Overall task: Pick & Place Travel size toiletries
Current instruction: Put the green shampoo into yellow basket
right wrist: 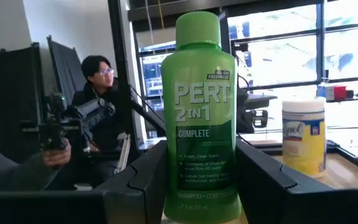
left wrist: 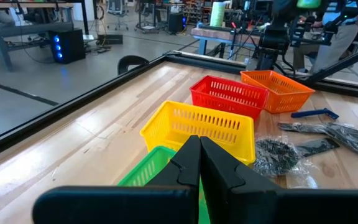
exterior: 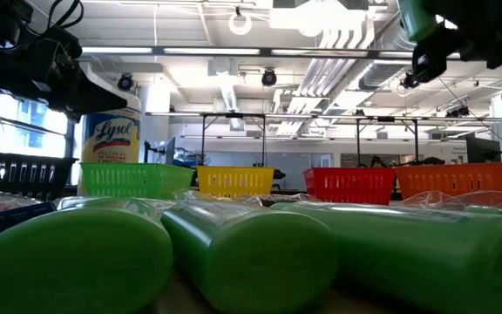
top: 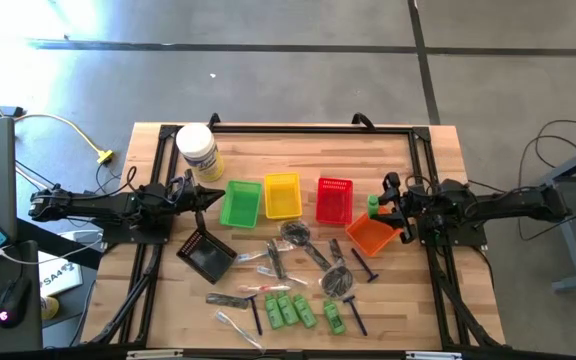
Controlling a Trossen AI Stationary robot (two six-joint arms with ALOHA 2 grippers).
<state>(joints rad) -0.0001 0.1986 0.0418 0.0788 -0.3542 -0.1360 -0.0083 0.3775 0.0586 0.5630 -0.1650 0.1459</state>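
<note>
My right gripper (top: 379,207) is shut on a bright green Pert bottle (right wrist: 199,112) and hangs in the air between the red basket (top: 334,200) and the orange basket (top: 373,238). More toiletries lie on the near half of the table: green bottles (top: 288,308), slim black razors (top: 356,320), clear-wrapped sticks (top: 230,320) and dark wrapped pieces (top: 338,280). In the low view the green bottles (exterior: 242,253) fill the foreground. My left gripper (left wrist: 199,155) is shut and empty, hovering by the green basket (top: 240,203). My right gripper pinches the green bottle by its lower body (right wrist: 199,186) between the two fingers (right wrist: 148,180), one on each side. The fingers come level from the table's right side. The bottle stands upright, cap (right wrist: 197,26) on top, lifted clear of the table.
Green, yellow (top: 282,196), red and orange baskets stand in a row across the table's middle; a black basket (top: 206,255) sits nearer on the left. A white jar with a yellow label (top: 198,152) stands at the far left. A person (right wrist: 98,106) shows beyond the table.
</note>
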